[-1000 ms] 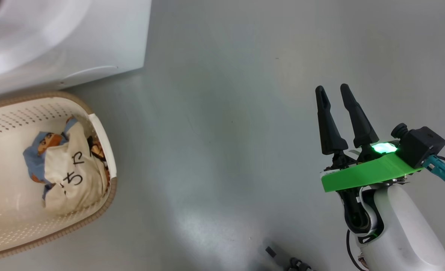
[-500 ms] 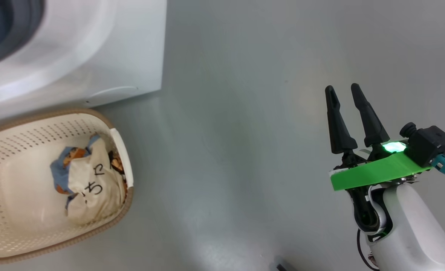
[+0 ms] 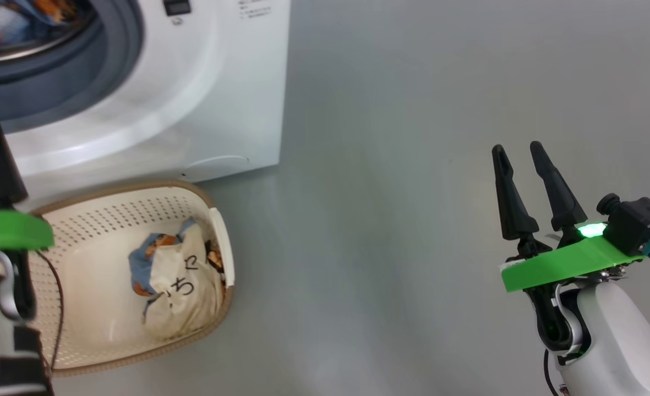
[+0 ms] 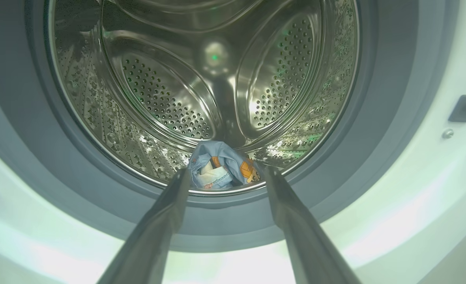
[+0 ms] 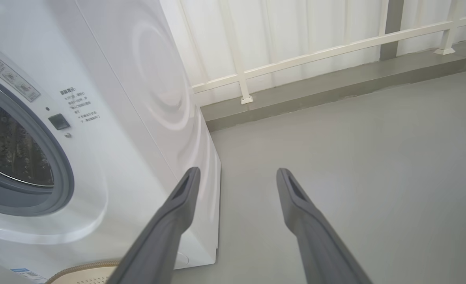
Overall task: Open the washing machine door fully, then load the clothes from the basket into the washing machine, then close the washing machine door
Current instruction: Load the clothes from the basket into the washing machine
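The washing machine stands at the upper left with its round opening uncovered; the washing machine door is out of view. A light blue garment with orange prints lies at the drum's front lip. My left gripper is open and empty just outside the grey seal, and one of its fingers rises at the left edge. In the basket below the machine lie the clothes: a cream piece with black characters over a blue one. My right gripper hangs open over bare floor.
The grey floor stretches right of the machine and basket. In the right wrist view, a white railing and a raised kerb run along the back wall behind the machine. The basket's brown rim touches the machine's base.
The head camera has swung, so machine and basket slid right and down in the picture. The drum opening and my left gripper came into view. The right gripper stays open.
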`<state>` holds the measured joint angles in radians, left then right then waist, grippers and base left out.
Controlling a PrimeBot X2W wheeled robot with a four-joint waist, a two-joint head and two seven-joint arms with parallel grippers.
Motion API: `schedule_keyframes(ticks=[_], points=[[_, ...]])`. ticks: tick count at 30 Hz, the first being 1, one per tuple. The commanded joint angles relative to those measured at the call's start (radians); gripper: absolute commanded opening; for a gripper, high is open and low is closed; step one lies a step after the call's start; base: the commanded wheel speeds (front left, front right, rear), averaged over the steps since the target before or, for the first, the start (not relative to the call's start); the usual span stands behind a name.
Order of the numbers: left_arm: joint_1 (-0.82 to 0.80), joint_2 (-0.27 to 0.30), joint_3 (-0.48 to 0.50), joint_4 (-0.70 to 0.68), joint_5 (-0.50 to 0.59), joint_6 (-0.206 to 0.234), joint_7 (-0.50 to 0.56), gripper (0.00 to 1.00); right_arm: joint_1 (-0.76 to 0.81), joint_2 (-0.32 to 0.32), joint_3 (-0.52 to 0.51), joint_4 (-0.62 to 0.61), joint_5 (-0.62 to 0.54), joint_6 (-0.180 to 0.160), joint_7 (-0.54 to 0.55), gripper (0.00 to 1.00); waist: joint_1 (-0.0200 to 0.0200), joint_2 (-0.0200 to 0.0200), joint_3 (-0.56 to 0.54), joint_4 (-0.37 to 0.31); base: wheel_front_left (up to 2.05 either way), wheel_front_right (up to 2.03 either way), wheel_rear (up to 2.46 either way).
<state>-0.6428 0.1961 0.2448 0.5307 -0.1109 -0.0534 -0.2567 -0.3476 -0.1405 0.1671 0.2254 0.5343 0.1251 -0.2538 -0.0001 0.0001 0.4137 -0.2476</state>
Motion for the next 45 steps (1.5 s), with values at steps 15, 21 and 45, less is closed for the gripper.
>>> schedule_keyframes(ticks=[15,21,45], points=[[0.259,-0.078,0.049,-0.127,0.038,-0.044,-0.005,1.0,0.089,-0.053,0.001,0.013,-0.002,0.006,-0.008,1.0,0.0001,-0.0001,-0.153,0.095,0.0,0.0,0.0],[0.347,-0.103,0.048,-0.163,0.043,-0.054,-0.005,1.0,0.129,-0.066,-0.005,0.015,0.0,0.006,-0.008,1.0,0.0001,-0.0001,-0.198,0.111,0.0,0.0,0.0],[0.586,-0.145,0.04,-0.322,0.0,-0.067,-0.005,1.0,0.255,-0.066,-0.075,-0.008,-0.002,0.006,-0.008,1.0,0.0001,-0.0001,-0.274,0.14,0.0,0.0,0.0]])
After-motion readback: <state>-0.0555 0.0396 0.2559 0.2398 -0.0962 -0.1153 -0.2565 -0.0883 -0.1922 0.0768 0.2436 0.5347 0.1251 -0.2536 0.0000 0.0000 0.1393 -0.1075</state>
